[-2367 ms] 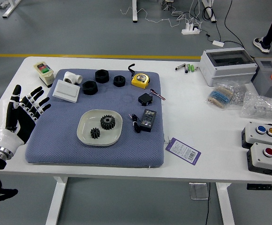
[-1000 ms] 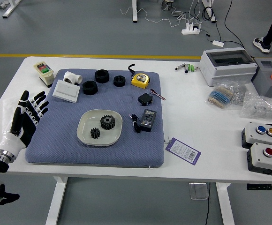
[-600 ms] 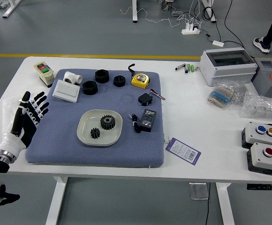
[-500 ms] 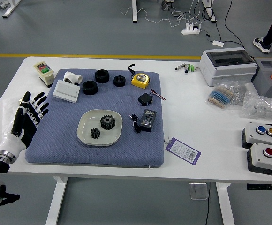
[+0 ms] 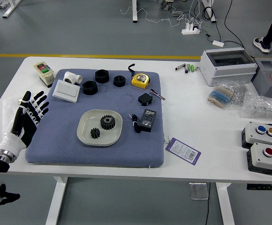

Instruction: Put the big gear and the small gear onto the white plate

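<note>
Two black gears lie on the white plate [image 5: 85, 136], which rests on the blue-grey mat [image 5: 56, 150] on the desk [image 5: 211, 164]. The big gear [image 5: 108, 122] sits right of the plate's centre and toward its far side. The small gear [image 5: 95, 133] sits to the near left of it, close by. Both lie flat, round faces up, teeth pointing outward all round; being round, neither has a clear long axis across its face. A line through both centres runs from near left to far right. The plate's slightly longer axis runs left to right.

The left robot hand [image 5: 27, 118] is released and holds nothing, fingers apart and pointing toward the far right, over the desk's left part. It is well apart from the plate.

Right of the plate lie a black power adapter [image 5: 148, 120] and, farther off, a small black box [image 5: 145, 99]. Along the mat's far part are a yellow tape measure [image 5: 140, 80], three black rings [image 5: 90, 87], a white pipe fitting [image 5: 72, 78] and a white rectangular panel [image 5: 66, 91]. A purple-and-white tag [image 5: 184, 151] lies right of the mat, slanting toward the near right.
</note>
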Robot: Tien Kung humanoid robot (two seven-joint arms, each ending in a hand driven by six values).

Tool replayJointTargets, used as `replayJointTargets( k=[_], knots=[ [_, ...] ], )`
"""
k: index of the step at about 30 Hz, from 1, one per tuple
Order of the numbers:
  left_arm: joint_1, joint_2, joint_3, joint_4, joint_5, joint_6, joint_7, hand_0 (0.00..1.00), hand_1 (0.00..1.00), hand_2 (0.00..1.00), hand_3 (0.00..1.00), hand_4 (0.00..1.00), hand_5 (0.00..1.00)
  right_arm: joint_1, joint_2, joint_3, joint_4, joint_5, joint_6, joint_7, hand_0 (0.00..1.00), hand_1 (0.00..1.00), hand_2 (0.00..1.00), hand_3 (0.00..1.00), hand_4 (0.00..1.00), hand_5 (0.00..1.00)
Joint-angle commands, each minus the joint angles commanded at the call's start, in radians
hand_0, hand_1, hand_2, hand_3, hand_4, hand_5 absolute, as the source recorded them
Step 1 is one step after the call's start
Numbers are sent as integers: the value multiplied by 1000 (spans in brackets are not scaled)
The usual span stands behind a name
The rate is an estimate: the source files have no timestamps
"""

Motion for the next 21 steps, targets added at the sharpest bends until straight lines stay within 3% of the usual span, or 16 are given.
replayJointTargets(
  k=[21],
  knots=[
    [-3,-2,-2,8,32,8,-9,998,998,998,974,960,967,4,-1,1,0,1,0,2,662,675,741,568,791,680]
  ],
)
